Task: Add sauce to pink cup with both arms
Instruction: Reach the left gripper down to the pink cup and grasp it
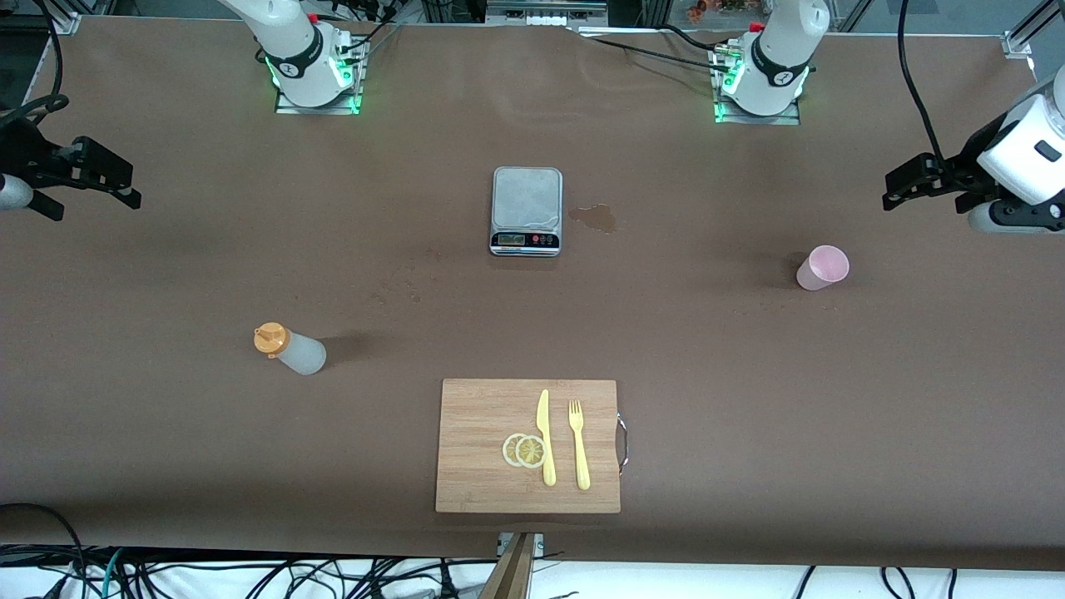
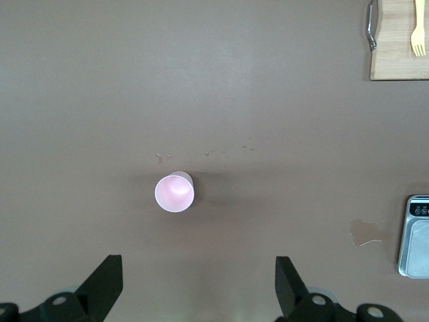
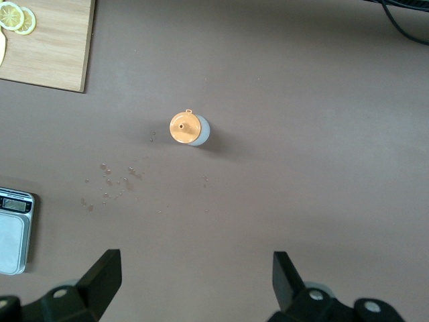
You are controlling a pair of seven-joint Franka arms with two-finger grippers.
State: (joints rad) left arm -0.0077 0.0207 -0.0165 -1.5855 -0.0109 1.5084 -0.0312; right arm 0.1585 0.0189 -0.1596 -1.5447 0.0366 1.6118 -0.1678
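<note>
Left gripper [image 2: 198, 285] up over bare brown counter [image 2: 268, 80], jaws spread wide, holding nothing. Pink cup [image 2: 175, 192] upright below, empty. Small stain [image 2: 365, 232] just beside grey scale [image 2: 417, 236]. Wooden cutting board [image 2: 399, 47] with metal handle carries a yellow fork [image 2: 418, 30].

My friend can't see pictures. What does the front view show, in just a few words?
A brown table holds a squeeze bottle toward the right arm's end, a pink cup toward the left arm's end, and a grey scale between them. Nearest the camera, a cutting board carries a knife, a fork and lemon slices. The left gripper and right gripper wait, fingers open.
</note>
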